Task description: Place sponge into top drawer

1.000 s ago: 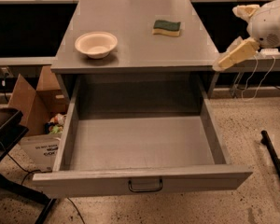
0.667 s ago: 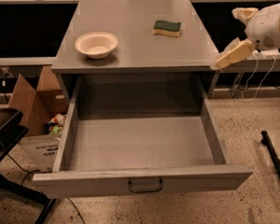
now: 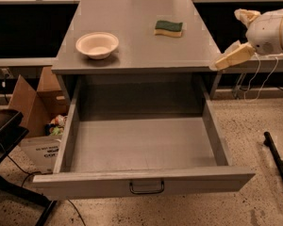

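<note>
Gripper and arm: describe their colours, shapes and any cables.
The gripper, at the view's right edge beside the cabinet top, has a rounded, glossy white body and two tapering cream-tan fingers. No markings show. Thin pale cords hang beneath it; whether they belong to the arm cannot be told. The rest of the arm is out of frame.

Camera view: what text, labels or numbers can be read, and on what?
Dark print on the white cardboard box left of the open grey top drawer: too blurred to read.
No text on the green-and-yellow sponge, the cream round bowl, or the gripper beside the tabletop's right edge.
</note>
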You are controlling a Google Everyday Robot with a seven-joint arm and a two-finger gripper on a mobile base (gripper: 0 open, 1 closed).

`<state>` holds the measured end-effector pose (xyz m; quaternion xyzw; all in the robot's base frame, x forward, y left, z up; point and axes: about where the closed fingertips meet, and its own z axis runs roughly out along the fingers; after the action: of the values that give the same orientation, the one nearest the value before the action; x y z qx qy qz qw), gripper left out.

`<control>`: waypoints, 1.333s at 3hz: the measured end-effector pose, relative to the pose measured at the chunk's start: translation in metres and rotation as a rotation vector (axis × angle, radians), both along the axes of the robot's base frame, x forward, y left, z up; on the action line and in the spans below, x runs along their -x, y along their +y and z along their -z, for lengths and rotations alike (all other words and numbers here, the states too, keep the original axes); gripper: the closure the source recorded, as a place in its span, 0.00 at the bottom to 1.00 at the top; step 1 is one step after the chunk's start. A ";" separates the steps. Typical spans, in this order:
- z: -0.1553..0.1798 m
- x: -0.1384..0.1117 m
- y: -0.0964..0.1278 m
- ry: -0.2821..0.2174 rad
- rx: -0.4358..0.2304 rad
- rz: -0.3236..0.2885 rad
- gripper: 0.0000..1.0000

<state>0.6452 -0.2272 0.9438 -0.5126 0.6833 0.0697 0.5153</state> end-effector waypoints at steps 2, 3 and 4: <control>0.034 -0.123 0.039 -0.057 -0.390 0.020 0.00; 0.037 -0.178 0.069 -0.028 -0.487 0.105 0.00; 0.037 -0.178 0.069 -0.028 -0.487 0.105 0.00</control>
<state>0.8236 -0.1578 0.9070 -0.3382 0.6646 0.1984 0.6361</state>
